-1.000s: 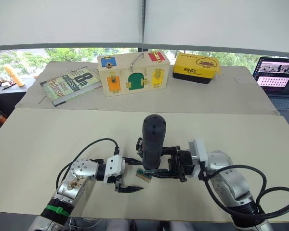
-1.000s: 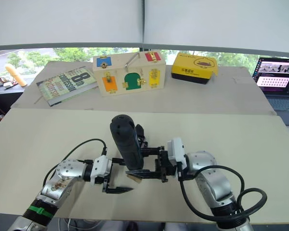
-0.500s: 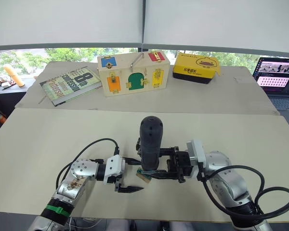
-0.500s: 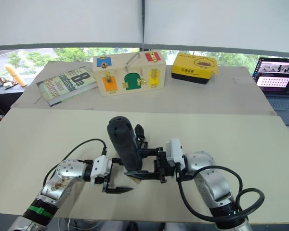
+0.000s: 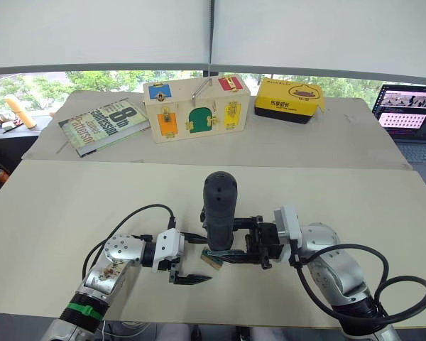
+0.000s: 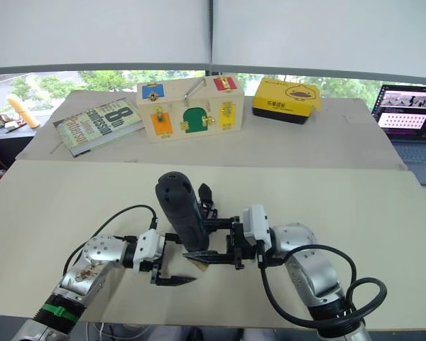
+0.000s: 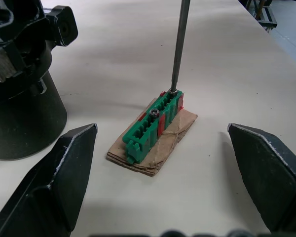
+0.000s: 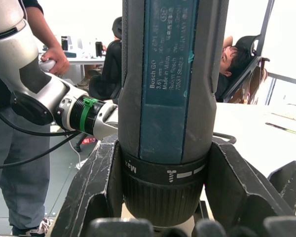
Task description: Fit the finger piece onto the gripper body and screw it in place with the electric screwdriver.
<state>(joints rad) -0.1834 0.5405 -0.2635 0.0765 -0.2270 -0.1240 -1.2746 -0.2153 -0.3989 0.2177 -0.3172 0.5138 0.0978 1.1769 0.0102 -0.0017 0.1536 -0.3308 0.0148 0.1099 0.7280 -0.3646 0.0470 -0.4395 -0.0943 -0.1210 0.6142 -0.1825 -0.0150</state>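
My right gripper [image 5: 236,243] is shut on the electric screwdriver [image 5: 219,207], a thick dark cylinder held upright with its rounded end on top. Its thin metal bit [image 7: 179,44] points down onto a screw in a green holder [image 7: 151,124] that lies on a scrap of cardboard. My left gripper [image 5: 196,258] is open, with one finger on each side of that holder and touching nothing. The gripper body [image 7: 24,111], black linkages on a round base, stands just behind the screwdriver, and its pointed finger [image 6: 204,195] sticks up. The finger piece is in view.
A wooden latch box [image 5: 195,106], a book [image 5: 103,124] and a yellow box [image 5: 290,98] lie on the far table. A laptop [image 5: 410,114] sits at the far right. Bare tan board [image 5: 355,192] surrounds the work spot. People [image 8: 232,59] show behind the screwdriver.
The right arm has shifted a little to the left, and the screwdriver's top has moved left with it. The left gripper has stayed put.
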